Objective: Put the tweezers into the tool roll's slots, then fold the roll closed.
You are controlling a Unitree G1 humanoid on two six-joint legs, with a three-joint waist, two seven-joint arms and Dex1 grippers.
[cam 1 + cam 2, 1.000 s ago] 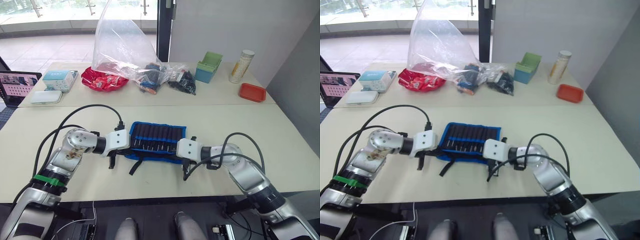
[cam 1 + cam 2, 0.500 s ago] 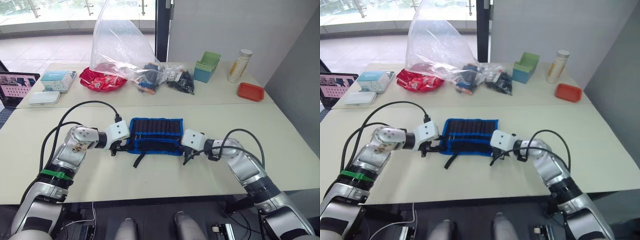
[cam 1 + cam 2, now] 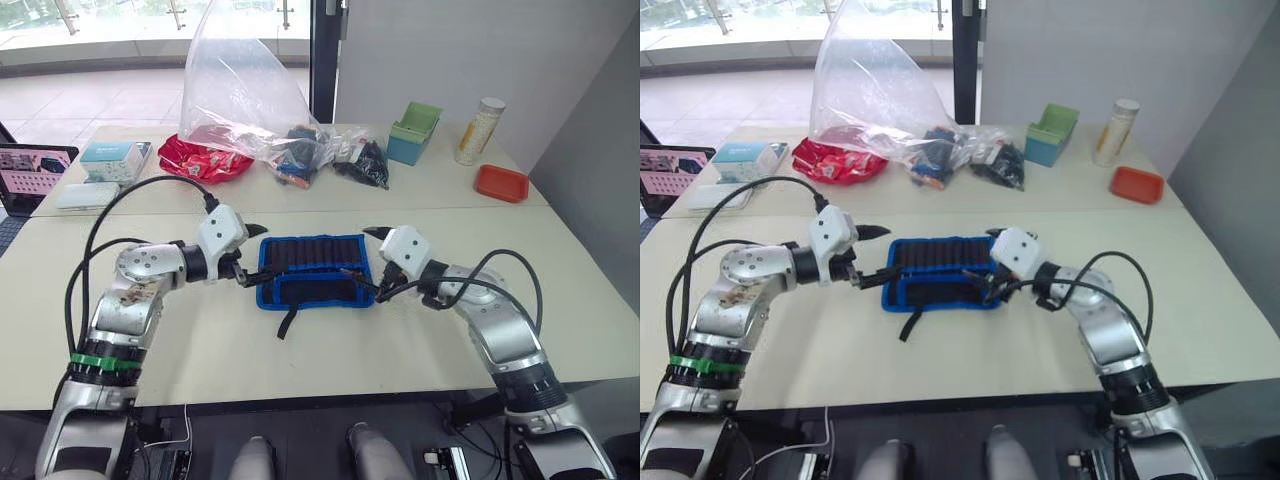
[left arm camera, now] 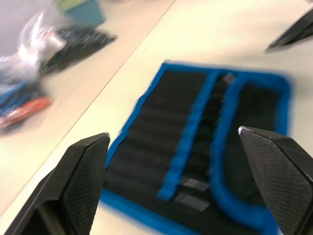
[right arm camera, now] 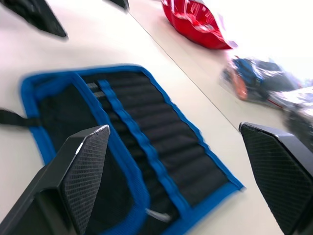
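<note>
tool roll (image 3: 314, 273) half-folded mid-table | left gripper (image 3: 247, 254) spread wide at its left edge | right gripper (image 3: 369, 260) spread wide at its right edge

Two pale tables (image 3: 300, 370) pushed together, seam running across. On the far table, from the left: laptop (image 3: 30, 172) with lit screen, white flat case (image 3: 84, 195), light blue box (image 3: 116, 158). Further along, red packet (image 3: 205, 160) under a big clear plastic bag (image 3: 240, 85), standing tall. Beside it, small blue, orange and black items in clear wrapping (image 3: 330, 155). Towards the right: green open box (image 3: 414, 132), tall spotted cylinder with white cap (image 3: 479, 130), red shallow tray (image 3: 502, 183) near the edge.
</note>
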